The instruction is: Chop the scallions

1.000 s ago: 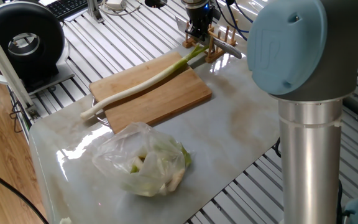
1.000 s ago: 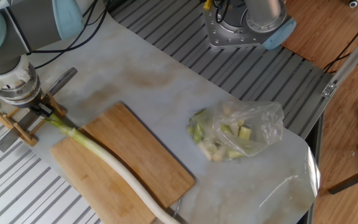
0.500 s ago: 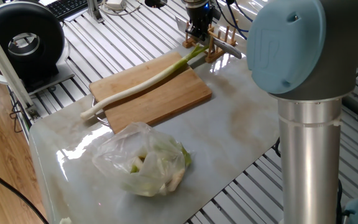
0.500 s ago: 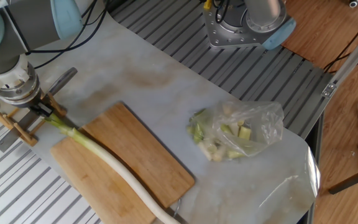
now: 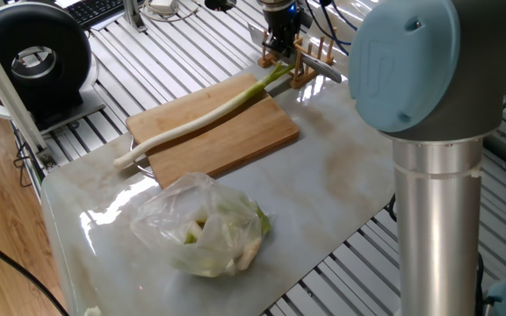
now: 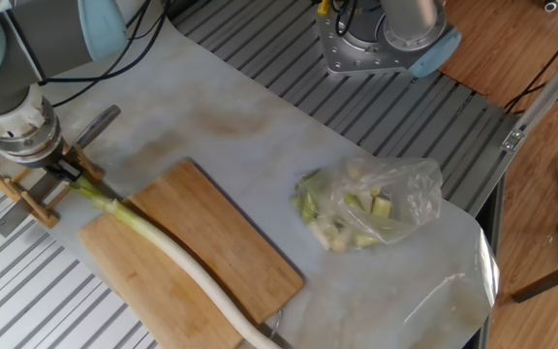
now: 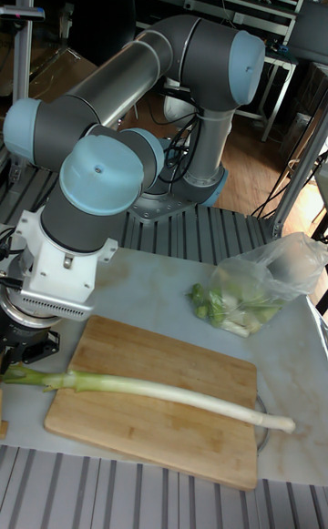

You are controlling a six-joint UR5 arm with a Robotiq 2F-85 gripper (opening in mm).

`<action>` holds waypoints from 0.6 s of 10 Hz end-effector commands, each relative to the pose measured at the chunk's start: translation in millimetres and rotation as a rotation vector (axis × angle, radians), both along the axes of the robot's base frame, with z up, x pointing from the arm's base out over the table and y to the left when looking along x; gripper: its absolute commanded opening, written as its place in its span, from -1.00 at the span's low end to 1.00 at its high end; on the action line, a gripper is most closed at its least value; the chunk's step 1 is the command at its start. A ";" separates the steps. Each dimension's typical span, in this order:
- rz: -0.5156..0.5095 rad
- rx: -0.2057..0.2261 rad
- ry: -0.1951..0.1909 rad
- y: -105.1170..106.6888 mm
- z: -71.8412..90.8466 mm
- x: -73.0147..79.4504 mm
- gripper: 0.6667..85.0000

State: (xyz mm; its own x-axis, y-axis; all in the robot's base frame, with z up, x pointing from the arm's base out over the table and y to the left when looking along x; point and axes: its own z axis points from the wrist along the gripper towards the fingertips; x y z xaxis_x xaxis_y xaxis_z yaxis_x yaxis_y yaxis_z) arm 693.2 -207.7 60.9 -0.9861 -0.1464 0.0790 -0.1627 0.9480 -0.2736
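One scallion [image 5: 202, 118] [image 6: 168, 254] [image 7: 155, 390], whole and uncut, lies lengthwise across the board [image 5: 227, 136] [image 6: 211, 267] [image 7: 155, 420]. Its white root end overhangs one board edge, and its green top overhangs the opposite edge.

End effector [image 5: 278, 42] [image 6: 66, 173] [image 7: 25, 353]: fingers pressed together on the scallion's green top, just off the board edge, beside a small wooden rack [image 5: 308, 63] [image 6: 25, 197]. In the tall fixed view the fingers are partly cut off by the left frame edge.

Board: pale wood, rectangular, flat on the marble-patterned worktop [image 5: 341, 175] [image 6: 240, 126] [image 7: 155, 297].

Bag [image 5: 205, 224] [image 6: 376, 206] [image 7: 260, 288]: clear plastic, holding pale green vegetable pieces, on the worktop, apart from the board and clear of the scallion.

Arm [image 5: 415, 105] [image 7: 137, 128]: grey with blue joint caps, its base [image 6: 381, 39] on the slatted frame beside the worktop.

Black round device [image 5: 33, 57]: at the far left in one fixed view, off the worktop.
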 end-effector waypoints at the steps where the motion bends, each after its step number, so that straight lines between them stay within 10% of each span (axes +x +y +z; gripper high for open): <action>1: -0.006 0.011 -0.004 1.5 -0.1 0.5 -0.53; 6: -0.023 0.008 -0.006 0.7 0.8 -0.2 -0.76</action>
State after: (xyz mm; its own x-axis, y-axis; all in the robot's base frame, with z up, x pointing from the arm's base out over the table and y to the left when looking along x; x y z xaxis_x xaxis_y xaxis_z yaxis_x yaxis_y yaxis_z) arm 693.1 -208.4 61.3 -0.9875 -0.1373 0.0777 -0.1536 0.9487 -0.2764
